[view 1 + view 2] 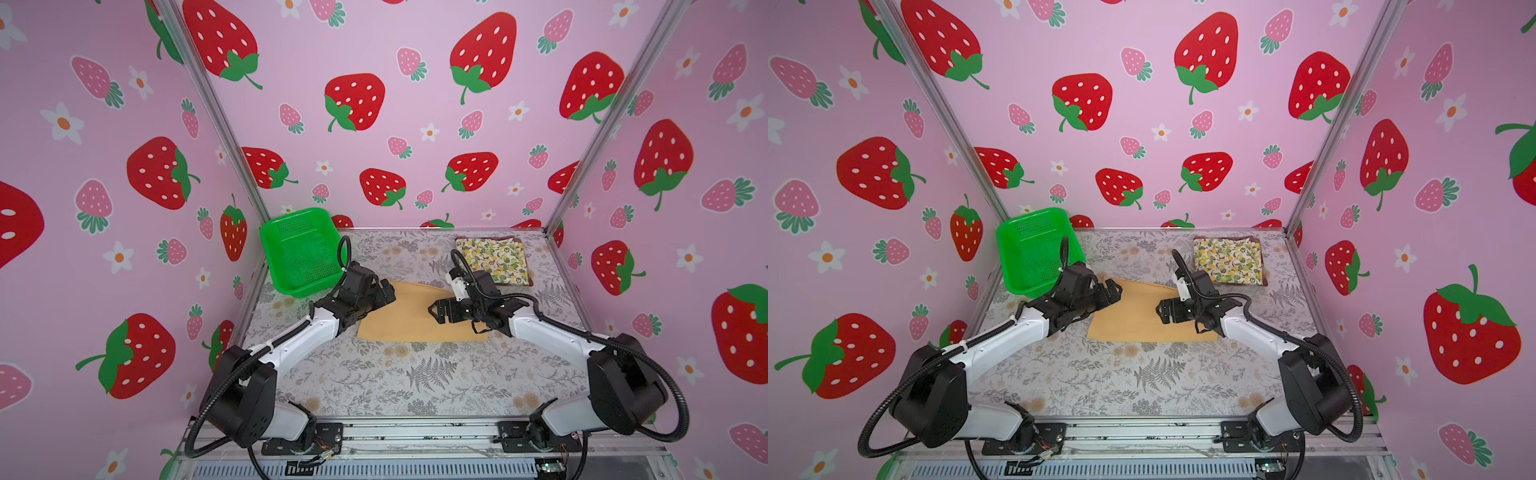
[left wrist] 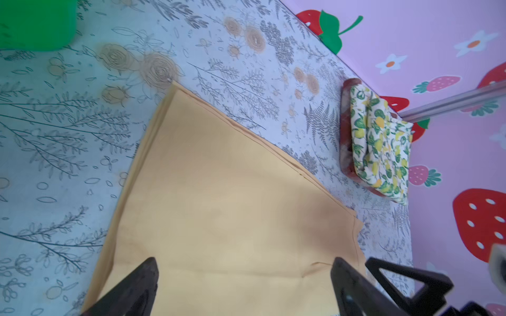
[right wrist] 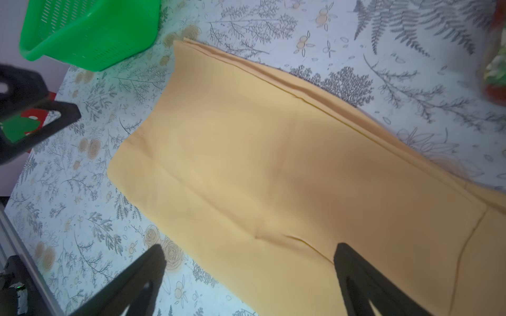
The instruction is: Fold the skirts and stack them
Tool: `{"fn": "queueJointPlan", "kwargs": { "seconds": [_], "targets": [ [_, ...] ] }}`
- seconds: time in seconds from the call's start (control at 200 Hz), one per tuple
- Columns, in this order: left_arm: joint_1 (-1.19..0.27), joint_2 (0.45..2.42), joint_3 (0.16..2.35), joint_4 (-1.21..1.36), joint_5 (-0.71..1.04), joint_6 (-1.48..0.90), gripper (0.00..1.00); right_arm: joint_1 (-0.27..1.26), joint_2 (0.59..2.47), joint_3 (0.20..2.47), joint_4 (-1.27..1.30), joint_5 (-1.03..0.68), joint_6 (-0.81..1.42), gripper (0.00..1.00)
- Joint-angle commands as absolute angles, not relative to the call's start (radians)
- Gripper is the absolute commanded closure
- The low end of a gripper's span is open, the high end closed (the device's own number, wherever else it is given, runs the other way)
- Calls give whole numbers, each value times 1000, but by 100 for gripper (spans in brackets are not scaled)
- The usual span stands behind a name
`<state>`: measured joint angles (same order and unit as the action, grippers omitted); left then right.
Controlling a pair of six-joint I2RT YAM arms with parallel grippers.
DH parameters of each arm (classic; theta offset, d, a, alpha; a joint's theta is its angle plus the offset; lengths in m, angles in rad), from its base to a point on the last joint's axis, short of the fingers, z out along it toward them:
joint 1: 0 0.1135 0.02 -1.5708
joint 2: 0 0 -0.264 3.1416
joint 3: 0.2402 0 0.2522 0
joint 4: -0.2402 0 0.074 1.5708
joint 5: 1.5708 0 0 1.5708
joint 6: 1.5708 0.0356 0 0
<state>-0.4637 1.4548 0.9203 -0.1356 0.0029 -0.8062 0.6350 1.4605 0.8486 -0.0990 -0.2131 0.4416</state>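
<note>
Left gripper (image 1: pixel 388 293), right gripper (image 1: pixel 434 312), agape over mustard skirt (image 1: pixel 407 326)

Robot lab test cell, strawberry-print walls (image 1: pixel 415 104), aluminium frame post (image 1: pixel 219 116), floral tabletop (image 1: pixel 374 382), arms (image 1: pixel 291 345) bolted to rail (image 1: pixel 415 432)

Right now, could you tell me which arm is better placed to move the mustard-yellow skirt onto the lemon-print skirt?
Probably the right: the right end effector, open, hovers over the mustard-yellow skirt on the side nearer the lemon-print skirt; the left end effector, also open, is by the green basket.
</note>
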Motion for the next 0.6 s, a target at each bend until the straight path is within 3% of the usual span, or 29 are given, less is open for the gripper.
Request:
{"fn": "queueJointPlan", "kwargs": {
  "seconds": [0.0, 0.33, 0.595],
  "targets": [
    [-447, 1532, 929, -177, 34, -772, 1, 634, 1420, 765, -90, -191, 489, 0],
    [-444, 1640, 841, -84, 63, -822, 0, 632, 1371, 538, -44, -141, 538, 0],
    [-456, 1551, 655, -31, 43, -899, 0, 632, 1467, 517, 30, -153, 530, 0]
  ]
}}
